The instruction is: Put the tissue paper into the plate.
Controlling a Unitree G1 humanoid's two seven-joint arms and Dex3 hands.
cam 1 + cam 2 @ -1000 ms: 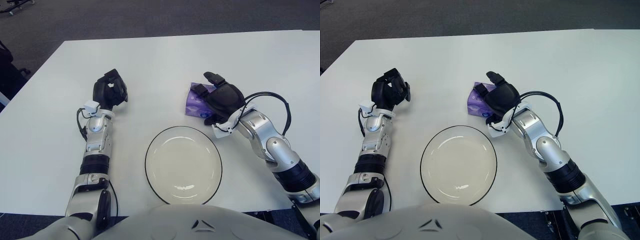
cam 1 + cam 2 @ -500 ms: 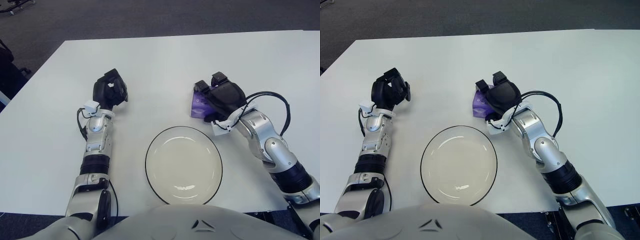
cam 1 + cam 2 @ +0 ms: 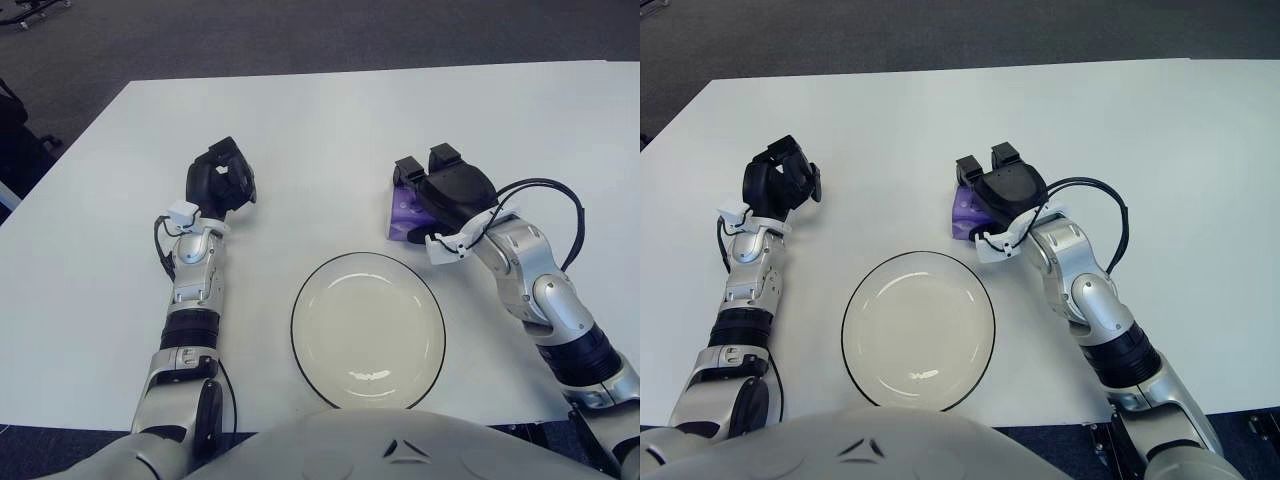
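Purple tissue pack point(image 3: 403, 214) sits on the white table point(image 3: 330, 110), just beyond the far-right edge of the plate point(image 3: 368, 331), not in it. Only a wedge of the purple wrapper shows; the rest is covered by the right hand point(image 3: 445, 192), which is clamped down over the pack with its black fingers point(image 3: 409, 171) curled across the top, gripping it. Can't tell if the pack is lifted off the table or pressed on it. A black cable point(image 3: 560, 200) loops out from the right wrist, and the silver right forearm point(image 3: 538, 290) runs back toward the near right corner of the table.

Plate is round, pale cream with a thin dark rim, empty, near the table's front edge in the middle, between the two arms. It is close to the pack but apart from it; a strip of bare table shows between them.

Left hand point(image 3: 221, 180) shows well to the left of the plate, out over the table, black fingers curled in on themselves, holding nothing. Its silver forearm point(image 3: 194, 275) stretches straight back toward the robot's body point(image 3: 400, 445), which fills the bottom edge of the view.

Dark grey carpet point(image 3: 250, 40) lies beyond the far side of the table.
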